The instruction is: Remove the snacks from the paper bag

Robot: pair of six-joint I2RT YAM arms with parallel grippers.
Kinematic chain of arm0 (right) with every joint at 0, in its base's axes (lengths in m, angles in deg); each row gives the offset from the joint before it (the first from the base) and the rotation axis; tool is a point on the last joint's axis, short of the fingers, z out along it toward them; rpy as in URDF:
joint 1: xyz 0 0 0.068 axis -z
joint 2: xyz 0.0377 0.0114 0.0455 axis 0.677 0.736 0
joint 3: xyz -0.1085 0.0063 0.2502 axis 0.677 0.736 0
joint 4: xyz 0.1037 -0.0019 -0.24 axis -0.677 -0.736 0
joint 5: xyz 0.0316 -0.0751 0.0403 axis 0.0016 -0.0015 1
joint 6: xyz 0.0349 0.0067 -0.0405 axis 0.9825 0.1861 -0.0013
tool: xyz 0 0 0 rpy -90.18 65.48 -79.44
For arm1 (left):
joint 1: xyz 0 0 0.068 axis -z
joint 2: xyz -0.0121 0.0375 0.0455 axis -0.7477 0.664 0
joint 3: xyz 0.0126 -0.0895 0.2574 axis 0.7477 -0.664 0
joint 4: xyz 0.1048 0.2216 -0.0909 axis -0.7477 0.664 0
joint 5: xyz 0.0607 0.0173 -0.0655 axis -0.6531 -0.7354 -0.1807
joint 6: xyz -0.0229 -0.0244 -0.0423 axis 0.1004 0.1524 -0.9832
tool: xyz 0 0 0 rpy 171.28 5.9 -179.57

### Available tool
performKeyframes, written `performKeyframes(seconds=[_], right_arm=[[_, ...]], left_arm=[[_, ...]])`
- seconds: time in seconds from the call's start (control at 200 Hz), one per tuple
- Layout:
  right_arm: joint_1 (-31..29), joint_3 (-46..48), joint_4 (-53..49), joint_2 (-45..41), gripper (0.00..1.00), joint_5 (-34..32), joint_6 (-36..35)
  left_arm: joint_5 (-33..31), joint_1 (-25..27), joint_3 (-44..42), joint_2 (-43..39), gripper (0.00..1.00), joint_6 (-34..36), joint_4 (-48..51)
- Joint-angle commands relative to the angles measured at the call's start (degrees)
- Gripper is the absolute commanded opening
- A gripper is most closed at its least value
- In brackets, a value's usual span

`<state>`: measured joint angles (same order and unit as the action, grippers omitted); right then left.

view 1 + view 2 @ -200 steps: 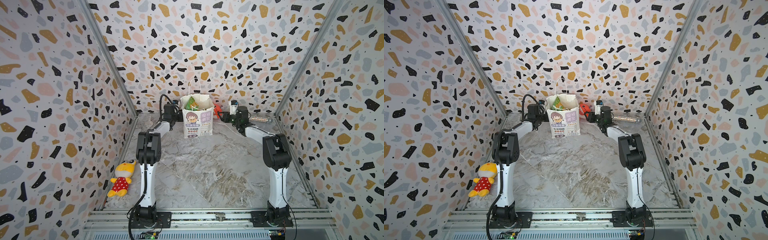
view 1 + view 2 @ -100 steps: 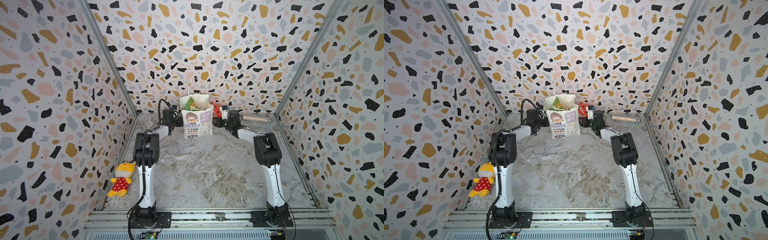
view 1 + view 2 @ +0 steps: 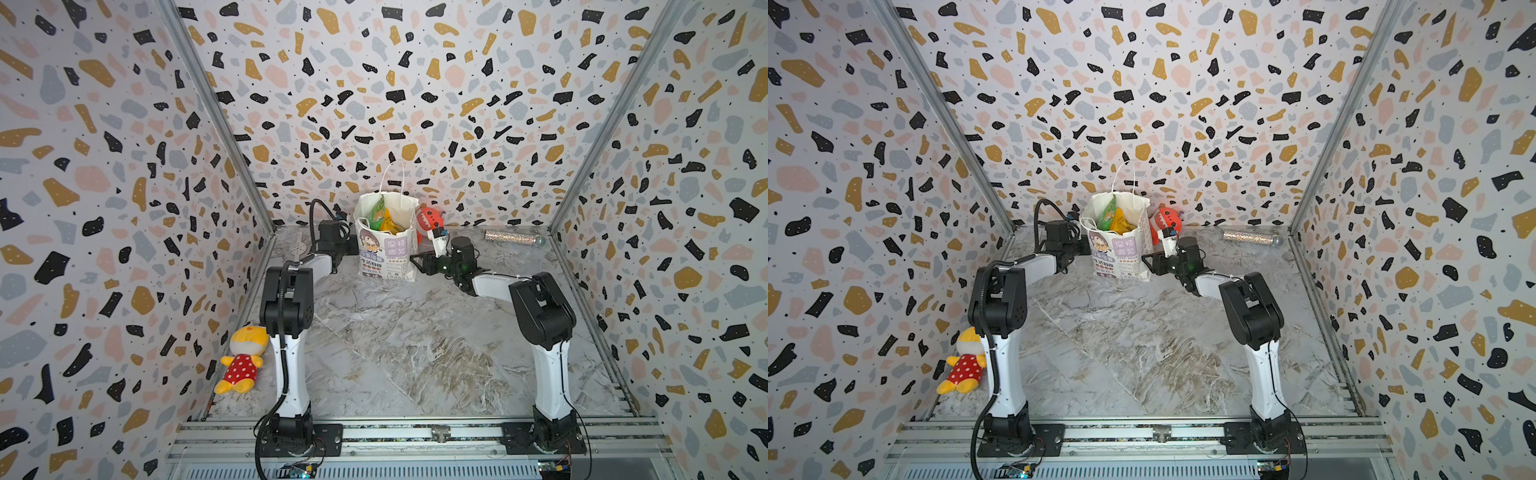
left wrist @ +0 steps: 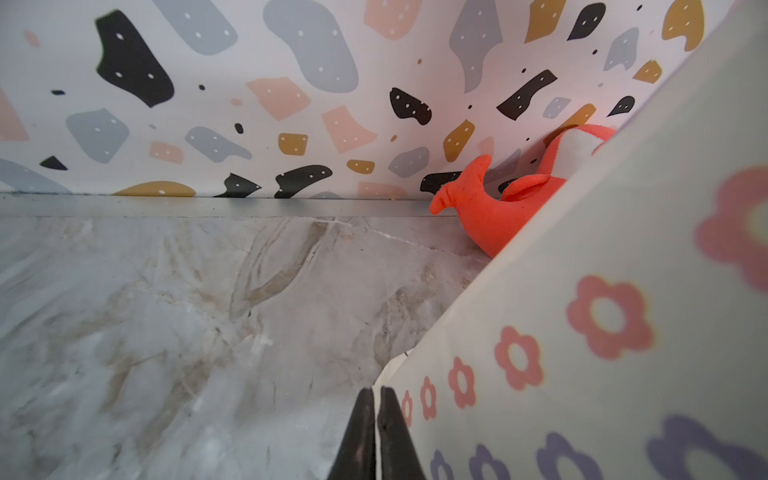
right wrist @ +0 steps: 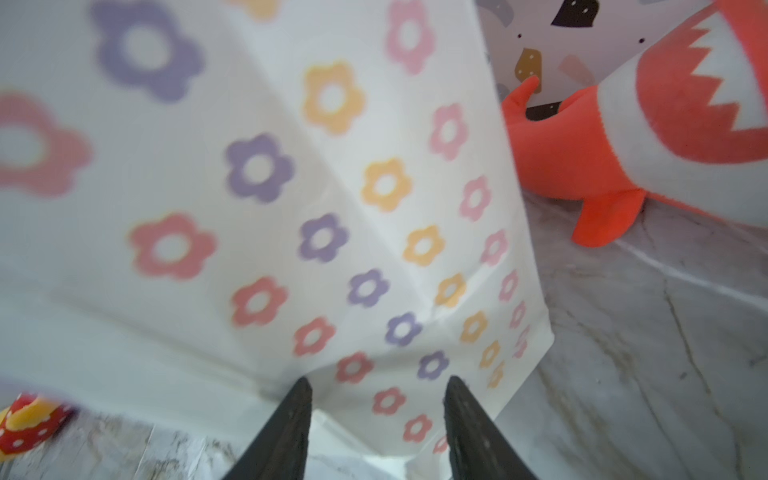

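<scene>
The white paper bag [image 3: 386,245] [image 3: 1121,249] stands upright at the back middle, in both top views. Green and yellow snacks [image 3: 383,216] [image 3: 1115,217] poke up inside its open mouth; others are hidden. My left gripper [image 4: 376,390] is low at the bag's left side [image 4: 602,291], shut, with a thin white strip of the bag's edge between the tips. My right gripper [image 5: 378,386] [image 3: 415,262] stands open at the bag's lower right side [image 5: 311,187], whose bottom corner lies between the fingers.
A red-orange shark plush [image 3: 430,218] [image 5: 623,124] leans on the back wall just behind the bag's right side. A glittery tube [image 3: 513,237] lies at the back right. A yellow doll plush [image 3: 243,359] lies by the left wall. Patterned walls close three sides.
My right arm has swung left and lower to the bag's right side. The left gripper and the bag have shifted slightly left.
</scene>
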<state>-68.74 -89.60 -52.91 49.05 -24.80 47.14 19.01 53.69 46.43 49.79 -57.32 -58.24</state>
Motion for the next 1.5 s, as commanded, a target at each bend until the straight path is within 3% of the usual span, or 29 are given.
performKeyframes(seconds=[0.0,0.235,0.43,0.631,0.966,1.236,1.437,1.492], right_arm=[[-0.70,4.34,5.53,-8.06,0.53,-4.28,2.36],[3.23,12.86,6.84,-19.14,0.53,-10.99,4.75],[8.10,14.56,3.74,-24.87,0.56,-12.48,3.46],[12.81,9.80,-1.19,-21.47,0.56,-9.18,3.58],[13.29,-4.13,-15.77,-15.82,0.62,-8.37,-1.70],[13.30,-6.16,-17.74,-16.21,0.67,-7.81,-2.50],[14.06,-4.48,-20.55,-20.45,0.70,-8.78,-2.96],[14.32,-2.98,-20.48,-22.26,0.71,-8.84,-2.58]], left_arm=[[2.36,1.76,-2.10,-3.24,0.07,1.67,-2.17],[3.12,5.08,-6.65,-5.73,0.07,2.89,-3.35],[1.66,6.91,-9.37,-7.16,0.08,1.11,-6.66],[-1.85,6.83,-9.43,-7.60,0.08,0.18,-7.49],[-2.08,9.23,-1.18,-1.72,0.08,0.96,-2.69],[-1.61,11.48,5.55,0.27,0.08,1.43,1.11],[-6.60,10.80,-0.96,-8.65,0.15,1.16,-0.43],[-7.70,10.14,-3.74,-12.58,0.28,1.02,-0.43]])
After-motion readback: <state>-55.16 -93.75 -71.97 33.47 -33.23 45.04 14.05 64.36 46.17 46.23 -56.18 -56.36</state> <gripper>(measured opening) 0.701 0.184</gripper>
